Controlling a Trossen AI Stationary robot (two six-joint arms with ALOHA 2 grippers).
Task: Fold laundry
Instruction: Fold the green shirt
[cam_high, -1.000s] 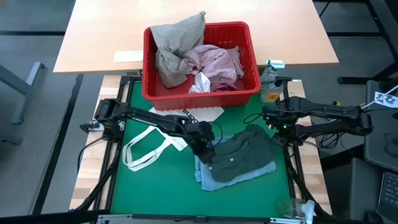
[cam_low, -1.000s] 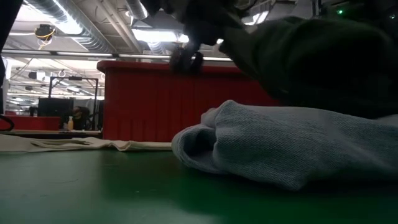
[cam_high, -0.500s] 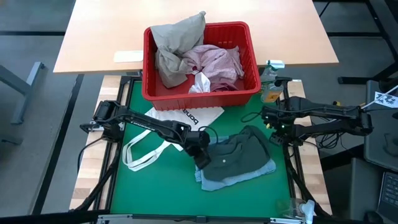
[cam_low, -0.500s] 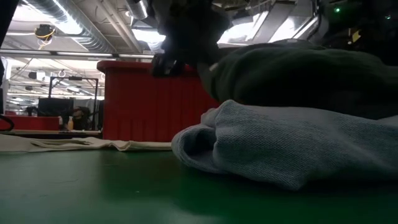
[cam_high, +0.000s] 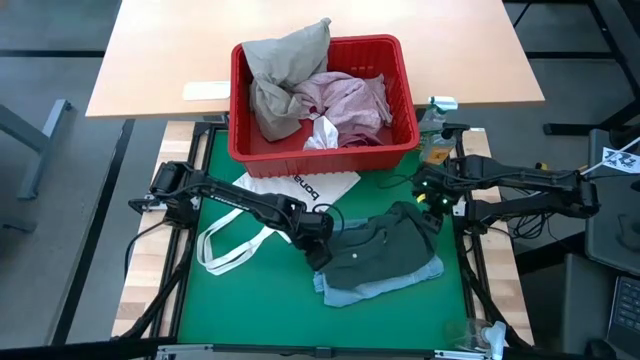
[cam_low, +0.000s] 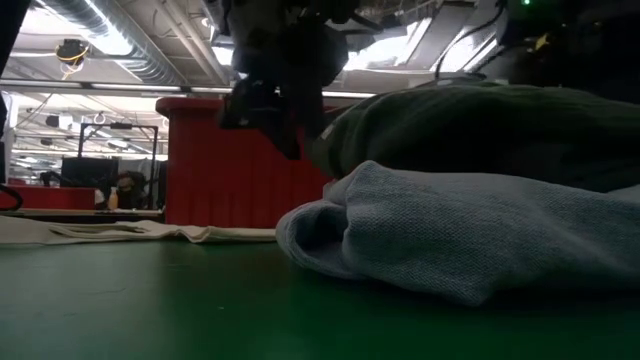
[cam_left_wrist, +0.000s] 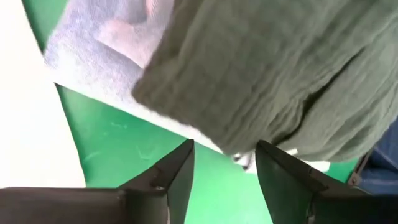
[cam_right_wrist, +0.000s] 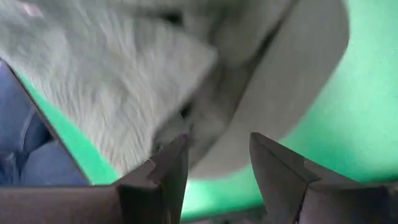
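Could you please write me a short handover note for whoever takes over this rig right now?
Left hand: open, empty, at the left edge of the dark grey-green garment.
Right hand: open, empty, at that garment's far right corner.
Dark grey-green garment lies on the light blue garment, mid-mat.
Beige-khaki garment, pink garment and small white piece are in the red basket.
Done: two garments stacked.
Left: the basket's laundry.

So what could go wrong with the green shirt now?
The dark green garment lies loosely on the light blue garment, so it might slide or bunch up. The left gripper sits right at its edge with fingers open and could snag it. The tote bag handles lie nearby and might tangle.
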